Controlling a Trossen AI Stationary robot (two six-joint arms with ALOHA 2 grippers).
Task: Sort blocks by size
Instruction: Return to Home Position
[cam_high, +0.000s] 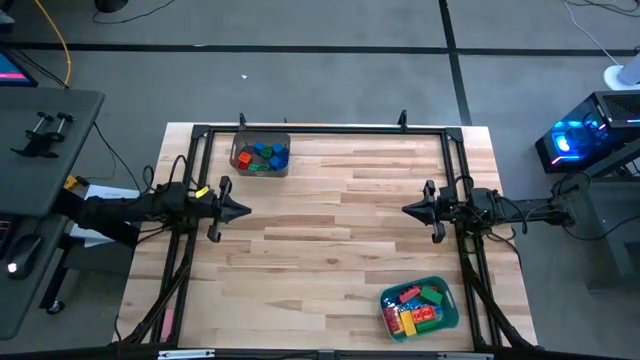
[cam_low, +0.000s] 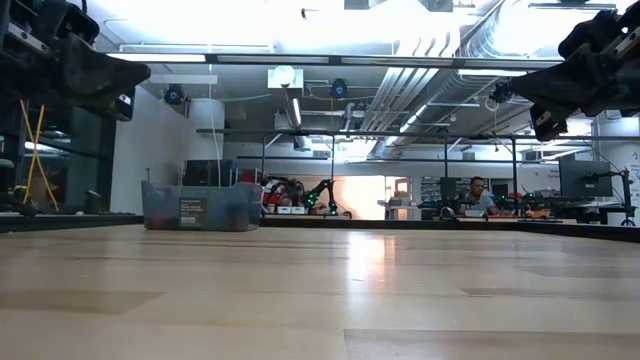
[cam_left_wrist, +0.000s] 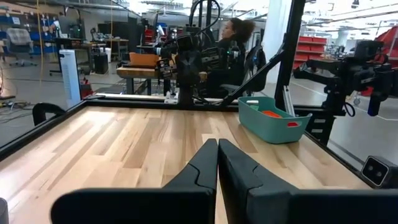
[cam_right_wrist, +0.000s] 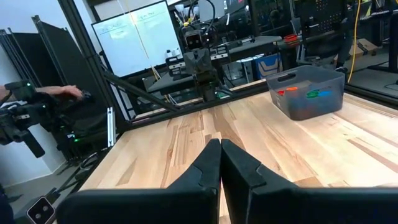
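The blocks lie in two bins. A grey bin (cam_high: 260, 156) at the table's far left holds several short blocks (cam_high: 264, 155) in blue, green and red. A teal bin (cam_high: 419, 305) near the front right holds several longer blocks (cam_high: 415, 307) in red, yellow, green and orange. My left gripper (cam_high: 246, 210) hangs above the table's left side, shut and empty, pointing level toward the right. My right gripper (cam_high: 406, 210) hangs above the right side, shut and empty, pointing level toward the left. The grey bin (cam_right_wrist: 306, 93) shows in the right wrist view, the teal bin (cam_left_wrist: 271, 118) in the left.
A black frame (cam_high: 320, 130) runs along the table's edges. Bare wood (cam_high: 325, 230) lies between the two grippers. A person (cam_left_wrist: 233, 43) sits beyond the table's right side, and a hand (cam_right_wrist: 59, 92) shows beyond its front side.
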